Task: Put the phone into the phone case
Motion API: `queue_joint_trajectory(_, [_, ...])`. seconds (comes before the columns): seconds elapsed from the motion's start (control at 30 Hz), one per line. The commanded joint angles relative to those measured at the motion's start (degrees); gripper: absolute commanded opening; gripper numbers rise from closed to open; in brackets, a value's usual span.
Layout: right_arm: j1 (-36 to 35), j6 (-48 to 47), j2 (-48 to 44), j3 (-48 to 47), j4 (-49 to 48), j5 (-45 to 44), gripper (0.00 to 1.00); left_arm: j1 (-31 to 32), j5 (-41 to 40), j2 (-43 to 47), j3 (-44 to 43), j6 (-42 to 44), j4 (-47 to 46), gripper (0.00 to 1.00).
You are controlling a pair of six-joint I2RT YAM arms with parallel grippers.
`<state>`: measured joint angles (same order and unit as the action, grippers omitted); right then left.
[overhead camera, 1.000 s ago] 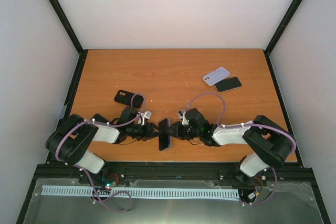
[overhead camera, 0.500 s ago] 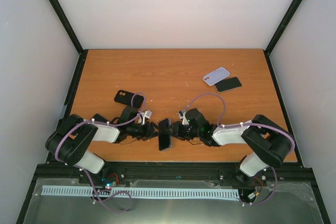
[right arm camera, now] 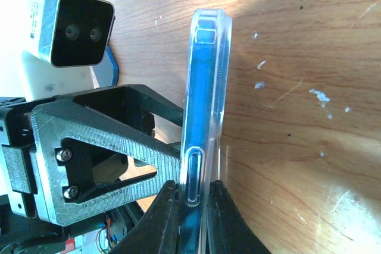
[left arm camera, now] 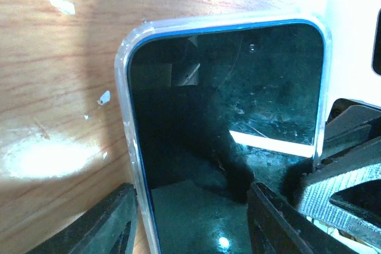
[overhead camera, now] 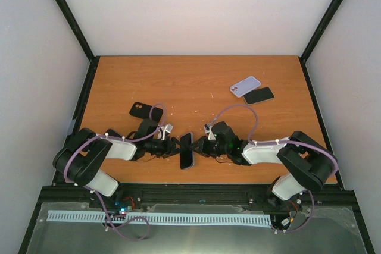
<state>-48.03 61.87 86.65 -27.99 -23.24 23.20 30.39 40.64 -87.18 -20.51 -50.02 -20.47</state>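
while right hand [right arm camera: 193, 191] pinches cased phone [overhead camera: 186, 153] edgewise at lower centre (left hand [left arm camera: 190, 206] grip: cannot tell), risk: phone may slip onto counter [overhead camera: 196, 81] if the pinch loosens.

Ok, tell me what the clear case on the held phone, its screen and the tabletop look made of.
Clear phone case: likely soft see-through plastic, glossy; blue shows through it.
Dark phone screen: glass-like and glossy, mirroring shapes and bright light.
Orange-brown tabletop: wood-grain, probably laminate, smooth with pale chips.
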Motion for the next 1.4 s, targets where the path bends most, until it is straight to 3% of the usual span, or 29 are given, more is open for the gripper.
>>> queue_joint_trajectory(0.0, [0.31,0.09,1.28,-1.34,-3.20,0.99,0.03,0.54,-4.13,-1.98,0.21,1.48,5.15,0.53])
queue_joint_trajectory(0.07, [0.31,-0.11,1.85,-1.64,-3.27,1.42,0.06,0.53,-4.08,-1.89,0.14,1.55,5.17,0.53])
queue_joint_trajectory(0.27, [0.31,-3.41,3.60,-4.17,1.27,0.34,0.33,0.55,-3.93,-1.85,-0.05,1.38,5.03,0.52])
queue_joint_trajectory(0.33, [0.31,-5.26,4.33,-5.29,3.81,-0.76,0.29,0.55,-3.54,-1.75,-0.01,1.14,4.64,0.52])
queue_joint_trajectory(0.47, [0.67,-9.21,3.67,-6.67,9.50,-3.07,0.12,0.55,-2.85,0.49,-0.35,1.04,5.42,0.52])
queue_joint_trajectory(0.6, [2.18,-11.61,-2.99,-5.45,12.40,-3.58,0.04,-0.25,-2.34,6.39,-3.15,2.67,10.58,0.57])
queue_joint_trajectory(0.87, [4.82,-12.13,-21.25,-3.27,17.51,-1.81,0.06,-6.34,6.90,22.13,-3.91,3.83,12.63,0.81])
queue_joint_trajectory(1.0, [4.90,-4.62,-27.60,-0.67,11.66,-0.62,0.09,-6.31,14.45,26.52,-1.78,-1.55,3.87,0.81])
queue_joint_trajectory(1.1, [4.89,3.25,-30.47,2.91,1.22,-0.37,0.09,-6.18,18.86,28.63,1.33,-8.51,-7.29,0.79])
queue_joint_trajectory(1.23, [4.88,11.25,-31.11,6.28,-9.23,-1.29,0.10,-4.52,19.44,29.46,3.87,-12.02,-14.29,0.79])
queue_joint_trajectory(1.37, [4.88,13.39,-30.40,6.39,-13.09,-1.85,0.10,-1.25,18.14,26.19,4.68,-14.96,-20.72,0.78])
